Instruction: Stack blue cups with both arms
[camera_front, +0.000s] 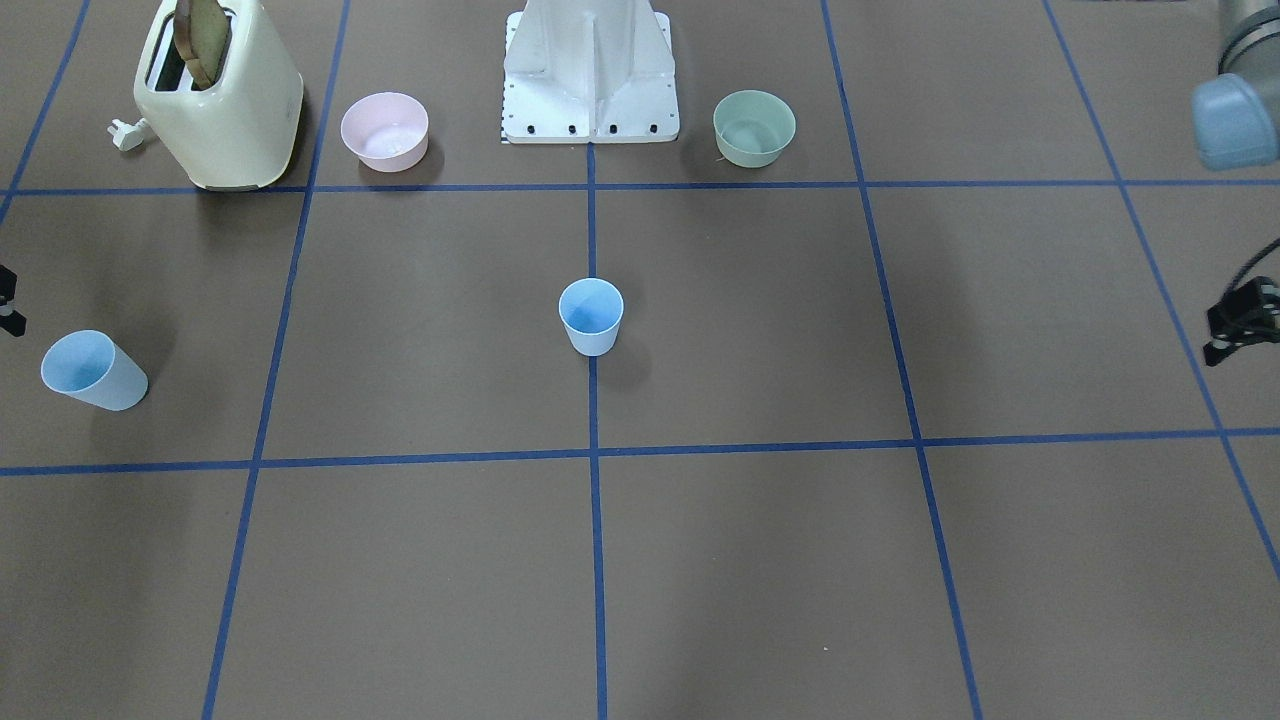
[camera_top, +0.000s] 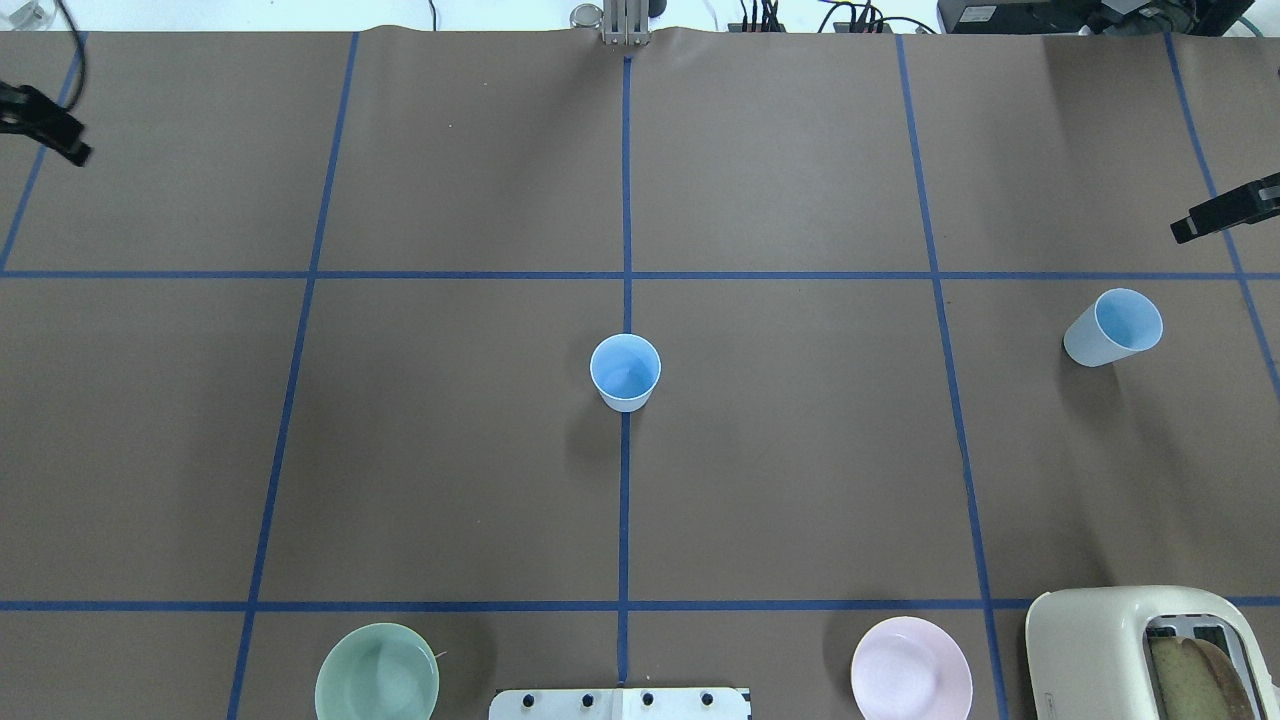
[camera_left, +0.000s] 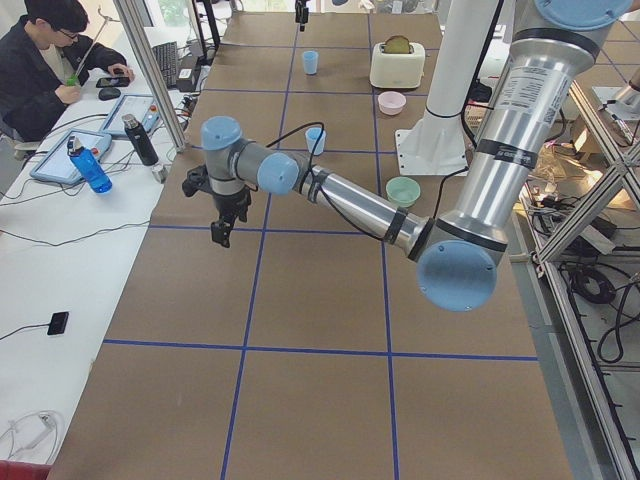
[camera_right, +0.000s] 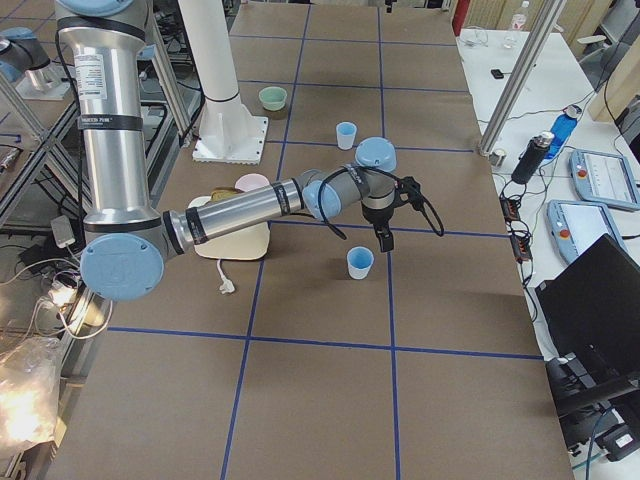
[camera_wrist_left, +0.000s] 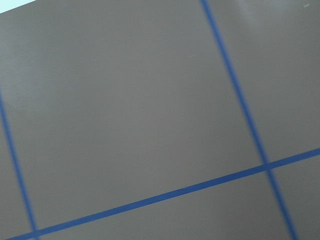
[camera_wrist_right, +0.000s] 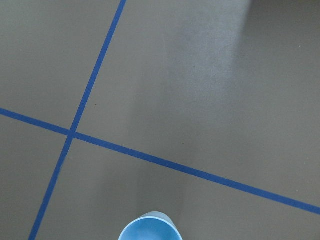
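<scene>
1. Ctr cup (camera_top: 625, 372): it stands upright, mouth up, on the middle tape line at mid-table, w/ nothing in it and nothing touching it.
2. 2nd cup (camera_top: 1112, 327): it's on the robot's right side, also mouth up and standing free, well apart from the ctr cup.
3. Progress, as you can judge it: nil. The cups aren't nested and neither is lifted, so every step remains.
4. Right gripper (camera_right: 385, 240): it hovers near the 2nd cup, above and to one side, w/o contact. Its wrist cam catches only the cup's rim at the bottom edge. You can't tell if the fingers are apart or together, but it carries nothing.
5. Left gripper (camera_left: 222, 235): it hangs over bare table (camera_top: 450, 450) on the robot's left, well apart from both cups. Its wrist cam shows just brown paper & blue tape. Finger state can't be told here either, and it holds nothing.
6. Left to do, prob.: the right arm takes the 2nd cup, the left arm likely takes or steadies the ctr cup, then one drops into the other.
7. Off to the robot side, none in the way: pink bowl (camera_front: 385, 130), green bowl (camera_front: 754, 127), toaster (camera_front: 220, 100) and white pedestal (camera_front: 590, 70).
</scene>
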